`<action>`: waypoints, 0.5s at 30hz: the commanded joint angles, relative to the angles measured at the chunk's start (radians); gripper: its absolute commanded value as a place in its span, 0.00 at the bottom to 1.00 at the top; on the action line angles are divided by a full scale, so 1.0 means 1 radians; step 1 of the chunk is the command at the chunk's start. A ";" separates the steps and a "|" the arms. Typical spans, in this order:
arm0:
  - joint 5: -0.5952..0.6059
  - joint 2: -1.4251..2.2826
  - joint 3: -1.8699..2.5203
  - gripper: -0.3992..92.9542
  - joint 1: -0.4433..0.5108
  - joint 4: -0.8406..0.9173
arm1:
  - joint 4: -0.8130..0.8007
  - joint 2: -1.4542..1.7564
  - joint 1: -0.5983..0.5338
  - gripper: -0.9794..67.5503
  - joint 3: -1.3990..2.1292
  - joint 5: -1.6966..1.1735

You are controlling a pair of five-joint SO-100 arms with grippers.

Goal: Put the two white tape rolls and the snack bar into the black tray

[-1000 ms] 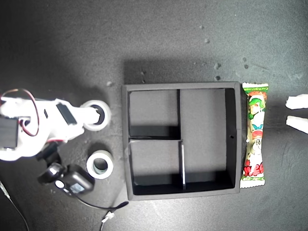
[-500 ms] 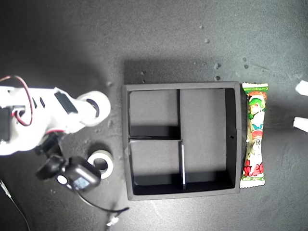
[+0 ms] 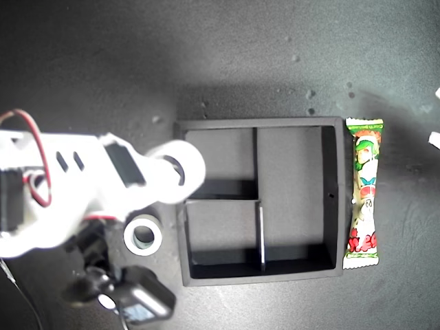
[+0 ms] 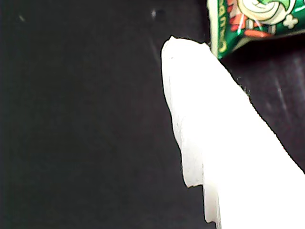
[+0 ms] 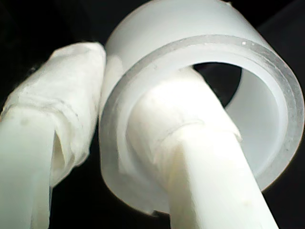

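Observation:
My second gripper (image 3: 168,172) is shut on a white tape roll (image 3: 177,170), one finger through the hole and one outside, as the second wrist view shows (image 5: 200,95). The roll hangs raised over the black tray's (image 3: 261,122) rim on the exterior view's left. The other white tape roll (image 3: 143,235), with a darker core, lies on the table left of the tray in that view. The snack bar (image 3: 364,192) lies along the tray's right side. My first gripper (image 3: 436,115) shows only as two spread white tips at the exterior view's right edge, near the bar (image 4: 252,19).
A black device with a cable (image 3: 134,302) hangs from the second arm near the exterior view's bottom left. The table is dark with small specks behind the tray. All tray compartments hold nothing.
My second gripper has lifted the tape roll off the table and carried it toward the exterior view's right, up to the tray. My first gripper has drawn back toward that view's right edge.

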 commanded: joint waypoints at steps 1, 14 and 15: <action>0.009 -0.098 -0.158 0.01 0.012 0.023 | 0.003 -0.078 -0.060 0.43 -0.140 -0.316; 0.058 -0.376 -0.419 0.02 -0.046 0.120 | 0.123 -1.186 -0.282 0.47 -0.772 -0.545; 0.061 -0.397 -0.451 0.02 -0.048 0.137 | 0.141 -1.238 -0.291 0.48 -0.787 -0.529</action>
